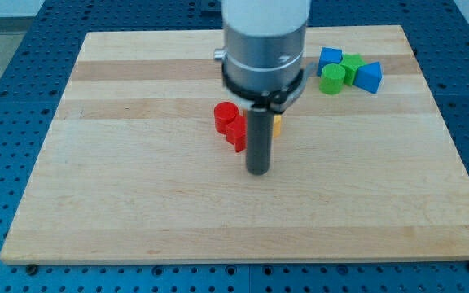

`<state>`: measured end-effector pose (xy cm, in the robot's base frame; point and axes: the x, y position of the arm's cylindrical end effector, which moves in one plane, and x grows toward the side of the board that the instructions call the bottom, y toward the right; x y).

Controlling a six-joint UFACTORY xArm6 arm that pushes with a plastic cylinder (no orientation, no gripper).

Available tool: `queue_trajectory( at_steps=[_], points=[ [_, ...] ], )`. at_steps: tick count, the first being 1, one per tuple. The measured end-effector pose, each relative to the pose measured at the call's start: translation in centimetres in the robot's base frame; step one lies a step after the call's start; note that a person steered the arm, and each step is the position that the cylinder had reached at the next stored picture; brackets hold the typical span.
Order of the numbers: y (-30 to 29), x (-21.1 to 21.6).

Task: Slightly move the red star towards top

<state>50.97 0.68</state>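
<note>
Now my tip [257, 170] rests on the worktop [137, 212], just right of and below the red star [237, 134]. A red cylinder [226, 115] touches that star. The end effector shows.

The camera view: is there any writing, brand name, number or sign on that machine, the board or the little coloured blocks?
None: no word, number, brand or sign can be read in this view.
The arm's grey housing is plain.
The wooden board bears only grain.
The red cylinder, red star, green cylinder and blue blocks are unmarked.
My tip sits just right of the red star.
</note>
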Motion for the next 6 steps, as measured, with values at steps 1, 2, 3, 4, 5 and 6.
queue_trajectory(
  at_steps=[1, 2, 3, 4, 5, 6],
  points=[
    [-2.2, -0.6],
    [-2.2, -1.8],
    [-2.2, -2.8],
    [-2.2, -3.6],
    [-2.2, -3.7],
    [-2.2, -3.7]
  ],
)
